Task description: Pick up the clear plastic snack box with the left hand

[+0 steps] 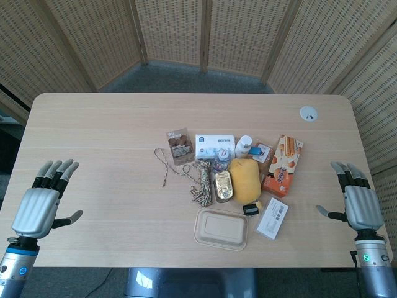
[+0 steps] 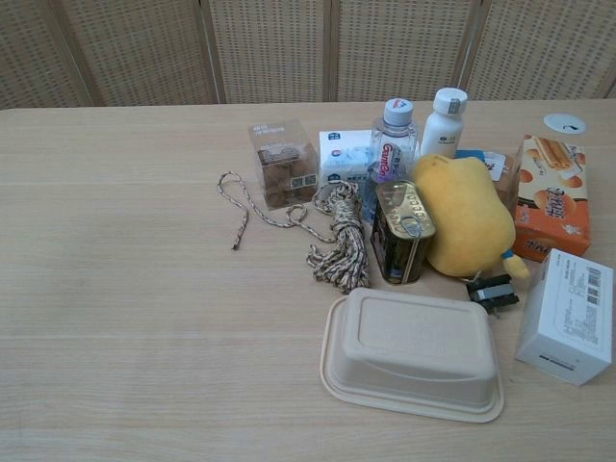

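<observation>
Over the near left edge of the table (image 1: 93,124) my left robot hand (image 1: 38,205) hovers with fingers spread, holding nothing. Well ahead of it and to its right, the clear plastic snack box (image 1: 178,144) stands upright at the left end of the clutter, untouched, just beside a white tissue pack (image 1: 214,146), with a coiled rope (image 1: 200,181) lying nearer to me. My right robot hand (image 1: 360,202) floats open by the far right edge, well apart from everything.
</observation>
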Controlling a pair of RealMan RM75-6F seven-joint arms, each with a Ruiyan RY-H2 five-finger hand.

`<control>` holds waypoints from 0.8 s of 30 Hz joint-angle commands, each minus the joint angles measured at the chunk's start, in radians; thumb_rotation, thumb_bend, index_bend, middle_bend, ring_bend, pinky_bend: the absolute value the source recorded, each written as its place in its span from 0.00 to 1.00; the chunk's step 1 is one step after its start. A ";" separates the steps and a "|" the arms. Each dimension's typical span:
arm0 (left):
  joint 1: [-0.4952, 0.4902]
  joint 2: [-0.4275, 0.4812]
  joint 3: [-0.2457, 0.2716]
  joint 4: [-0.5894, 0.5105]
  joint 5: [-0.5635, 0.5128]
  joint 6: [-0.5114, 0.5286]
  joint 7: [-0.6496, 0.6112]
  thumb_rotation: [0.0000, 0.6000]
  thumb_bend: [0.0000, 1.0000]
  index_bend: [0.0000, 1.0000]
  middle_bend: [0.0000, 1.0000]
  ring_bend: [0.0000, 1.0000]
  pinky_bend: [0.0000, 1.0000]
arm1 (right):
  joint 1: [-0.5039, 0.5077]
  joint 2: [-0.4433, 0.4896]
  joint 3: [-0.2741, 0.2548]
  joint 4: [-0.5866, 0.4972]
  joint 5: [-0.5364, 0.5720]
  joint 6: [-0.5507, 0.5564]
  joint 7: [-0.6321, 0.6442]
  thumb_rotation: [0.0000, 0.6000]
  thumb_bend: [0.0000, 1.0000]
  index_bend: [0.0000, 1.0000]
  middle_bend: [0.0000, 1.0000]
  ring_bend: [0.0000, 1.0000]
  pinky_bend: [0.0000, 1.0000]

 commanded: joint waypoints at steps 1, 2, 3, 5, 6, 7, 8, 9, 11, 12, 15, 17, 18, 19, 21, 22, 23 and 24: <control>-0.002 -0.003 -0.001 0.003 -0.005 -0.003 0.003 1.00 0.20 0.05 0.00 0.00 0.00 | 0.001 -0.004 0.004 -0.002 0.000 0.000 0.013 0.92 0.00 0.00 0.00 0.00 0.00; -0.004 -0.005 -0.001 0.006 -0.009 -0.006 0.006 1.00 0.20 0.05 0.00 0.00 0.00 | 0.001 -0.004 0.006 -0.005 -0.002 -0.001 0.028 0.92 0.00 0.00 0.00 0.00 0.00; -0.007 -0.007 -0.001 0.008 -0.015 -0.012 0.008 1.00 0.20 0.05 0.00 0.00 0.00 | 0.001 -0.003 0.008 -0.007 -0.006 -0.003 0.043 0.92 0.00 0.00 0.00 0.00 0.00; -0.013 -0.008 -0.002 0.009 -0.021 -0.024 0.001 1.00 0.20 0.05 0.00 0.00 0.00 | 0.003 0.000 0.007 -0.002 -0.015 -0.002 0.041 0.92 0.00 0.00 0.00 0.00 0.00; -0.018 -0.009 -0.004 0.010 -0.023 -0.031 -0.006 1.00 0.20 0.05 0.00 0.00 0.00 | 0.002 0.001 0.007 -0.001 -0.019 0.001 0.041 0.92 0.00 0.00 0.00 0.00 0.00; -0.022 -0.008 -0.006 0.012 -0.024 -0.037 -0.010 1.00 0.20 0.04 0.00 0.00 0.00 | 0.001 0.002 0.008 -0.003 -0.020 0.003 0.044 0.92 0.00 0.00 0.00 0.00 0.00; -0.027 -0.008 -0.009 0.015 -0.027 -0.043 -0.014 1.00 0.20 0.04 0.00 0.00 0.00 | -0.001 0.002 0.008 -0.003 -0.020 0.005 0.046 0.92 0.00 0.00 0.00 0.00 0.00; -0.034 -0.006 -0.013 0.018 -0.032 -0.052 -0.015 1.00 0.20 0.04 0.00 0.00 0.00 | -0.004 0.003 0.007 -0.003 -0.019 0.009 0.046 0.92 0.00 0.00 0.00 0.00 0.00; -0.048 -0.003 -0.021 0.022 -0.043 -0.068 -0.012 1.00 0.20 0.04 0.00 0.00 0.00 | -0.009 0.002 0.006 -0.002 -0.016 0.015 0.046 0.93 0.00 0.00 0.00 0.00 0.00; -0.058 -0.003 -0.027 0.024 -0.052 -0.080 -0.010 1.00 0.20 0.03 0.00 0.00 0.00 | -0.012 0.001 0.006 -0.002 -0.014 0.018 0.048 0.92 0.00 0.00 0.00 0.00 0.00; -0.087 -0.007 -0.044 0.031 -0.077 -0.112 -0.007 1.00 0.20 0.01 0.00 0.00 0.00 | -0.018 0.003 0.005 -0.002 -0.009 0.022 0.046 0.92 0.00 0.00 0.00 0.00 0.00; -0.107 -0.011 -0.055 0.038 -0.092 -0.133 -0.002 1.00 0.20 0.00 0.00 0.00 0.00 | -0.020 0.005 0.006 -0.003 -0.005 0.023 0.045 0.92 0.00 0.00 0.00 0.00 0.00; -0.121 -0.016 -0.062 0.044 -0.106 -0.148 0.000 1.00 0.20 0.00 0.00 0.00 0.00 | -0.021 0.006 0.007 -0.004 -0.003 0.023 0.046 0.92 0.00 0.00 0.00 0.00 0.00; -0.134 -0.020 -0.068 0.049 -0.117 -0.162 0.002 1.00 0.20 0.00 0.00 0.00 0.00 | -0.021 0.008 0.008 -0.004 -0.003 0.024 0.046 0.92 0.00 0.00 0.00 0.00 0.00; -0.169 -0.028 -0.085 0.063 -0.155 -0.204 0.007 1.00 0.20 0.00 0.00 0.00 0.00 | -0.023 0.011 0.009 -0.004 -0.001 0.024 0.048 0.92 0.00 0.00 0.00 0.00 0.00; -0.187 -0.034 -0.096 0.072 -0.173 -0.224 0.007 1.00 0.20 0.00 0.00 0.00 0.00 | -0.024 0.014 0.009 -0.004 0.000 0.025 0.049 0.92 0.00 0.00 0.00 0.00 0.00; -0.207 -0.042 -0.107 0.084 -0.192 -0.245 0.004 1.00 0.20 0.00 0.00 0.00 0.00 | -0.026 0.016 0.009 -0.005 0.000 0.025 0.051 0.92 0.00 0.00 0.00 0.00 0.00; -0.234 -0.055 -0.124 0.102 -0.221 -0.273 0.000 1.00 0.20 0.00 0.00 0.00 0.00 | -0.029 0.020 0.009 -0.005 0.003 0.026 0.054 0.92 0.00 0.00 0.00 0.00 0.00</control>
